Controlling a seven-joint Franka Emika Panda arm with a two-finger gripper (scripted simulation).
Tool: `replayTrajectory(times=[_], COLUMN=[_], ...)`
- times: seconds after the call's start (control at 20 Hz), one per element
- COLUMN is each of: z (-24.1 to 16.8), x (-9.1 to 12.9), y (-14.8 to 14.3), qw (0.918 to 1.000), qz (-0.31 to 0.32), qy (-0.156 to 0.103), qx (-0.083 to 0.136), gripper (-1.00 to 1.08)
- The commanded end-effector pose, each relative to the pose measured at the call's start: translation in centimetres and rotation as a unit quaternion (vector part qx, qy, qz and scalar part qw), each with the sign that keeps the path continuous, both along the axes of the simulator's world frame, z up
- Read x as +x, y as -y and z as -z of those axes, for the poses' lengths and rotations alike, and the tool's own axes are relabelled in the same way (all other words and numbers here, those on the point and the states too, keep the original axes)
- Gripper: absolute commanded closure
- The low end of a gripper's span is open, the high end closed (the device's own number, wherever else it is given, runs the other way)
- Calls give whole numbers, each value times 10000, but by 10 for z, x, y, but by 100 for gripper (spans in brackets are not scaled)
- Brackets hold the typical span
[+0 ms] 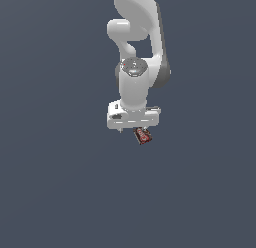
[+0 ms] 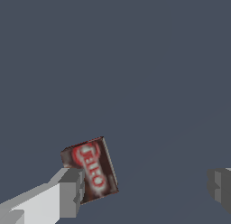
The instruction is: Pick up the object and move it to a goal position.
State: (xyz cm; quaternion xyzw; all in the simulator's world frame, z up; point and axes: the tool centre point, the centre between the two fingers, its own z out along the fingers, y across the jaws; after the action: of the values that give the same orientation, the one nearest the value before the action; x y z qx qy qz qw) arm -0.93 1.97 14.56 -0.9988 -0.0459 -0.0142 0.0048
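Observation:
The object is a small flat dark red-brown box (image 1: 143,136) with whitish-red label markings, lying on the grey floor. In the exterior view it shows just below the white robot hand, partly hidden by it. In the wrist view the box (image 2: 92,169) lies next to one grey fingertip (image 2: 71,193), touching or nearly touching it. The other fingertip (image 2: 219,187) stands far off at the frame's edge. My gripper (image 2: 145,190) is open, with the jaws spread wide, and the box lies at one side of the gap.
The white arm (image 1: 136,57) rises above the hand in the exterior view. Plain grey floor (image 1: 60,182) lies all around, with no other objects in sight.

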Motion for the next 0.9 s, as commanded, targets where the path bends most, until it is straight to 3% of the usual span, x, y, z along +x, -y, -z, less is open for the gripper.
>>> replayTrajectory(times=[0.0, 0.45, 0.85], z=[20, 71, 79], x=[-11, -49, -56], y=[-14, -51, -57], qw=[9994, 9907, 9883], qz=[-353, -1356, -1519], qy=[-33, -115, -133], qx=[-31, -75, -74], gripper=[-92, -92, -92])
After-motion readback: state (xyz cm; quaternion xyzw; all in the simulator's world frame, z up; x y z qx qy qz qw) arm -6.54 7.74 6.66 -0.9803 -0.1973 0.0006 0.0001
